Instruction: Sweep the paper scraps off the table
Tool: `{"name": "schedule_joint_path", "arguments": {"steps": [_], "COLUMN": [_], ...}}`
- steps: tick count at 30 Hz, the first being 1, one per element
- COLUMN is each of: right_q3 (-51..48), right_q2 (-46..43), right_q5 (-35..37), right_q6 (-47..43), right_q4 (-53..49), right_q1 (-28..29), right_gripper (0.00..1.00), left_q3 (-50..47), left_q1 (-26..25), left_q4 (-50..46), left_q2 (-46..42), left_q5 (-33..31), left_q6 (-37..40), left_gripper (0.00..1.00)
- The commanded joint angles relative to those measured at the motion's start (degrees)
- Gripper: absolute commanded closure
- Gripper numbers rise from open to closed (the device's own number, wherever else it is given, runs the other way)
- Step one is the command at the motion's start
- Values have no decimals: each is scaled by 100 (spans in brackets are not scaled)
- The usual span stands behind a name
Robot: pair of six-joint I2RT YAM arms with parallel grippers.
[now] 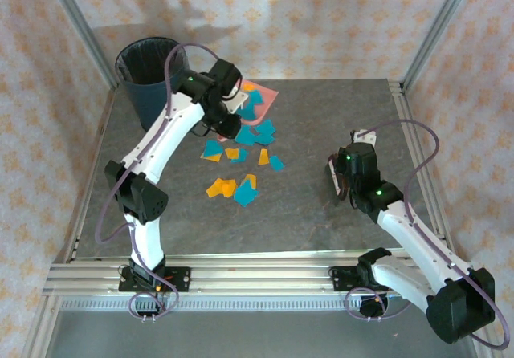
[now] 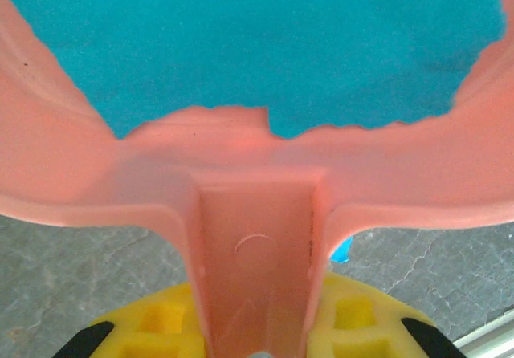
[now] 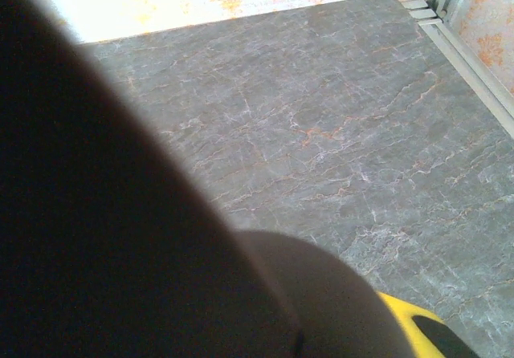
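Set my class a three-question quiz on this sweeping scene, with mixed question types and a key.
1. True or false: the left gripper grips the pink dustpan by its handle.
2. Where does the dark blue bin stand? A) at the far-left corner of the table B) at its near-right corner C) between the arm bases
3. Fill in: the paper scraps are teal and ____.
Key: 1 true; 2 A; 3 orange.

We find the dark blue round bin at the far left corner of the grey stone-patterned table. Right of it lies the pink plastic dustpan, small cut paper scraps on it and spread before it toward the middle.
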Motion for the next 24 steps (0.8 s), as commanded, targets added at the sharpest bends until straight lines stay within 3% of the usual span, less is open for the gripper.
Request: {"name": "schedule_joint_path", "arguments": {"steps": [1,7,24], "right_q3": [191,234,305], "right_q2": [-41,-41,126], "right_q5": [-39,-272,-579], "right_q6": [121,110,209], "right_q4": [34,39,44], "right_q1": [35,31,32], "right_gripper": [100,100,100], "left_q3": [511,1131,1619], "left_q1": [173,485,1377], "left_q4": [-493,-695,-269], "left_q2": [171,369,319], "left_q5": [-170,-146,479], "left_q6": [-7,-106,-693], "left_gripper": [100,100,100]}}
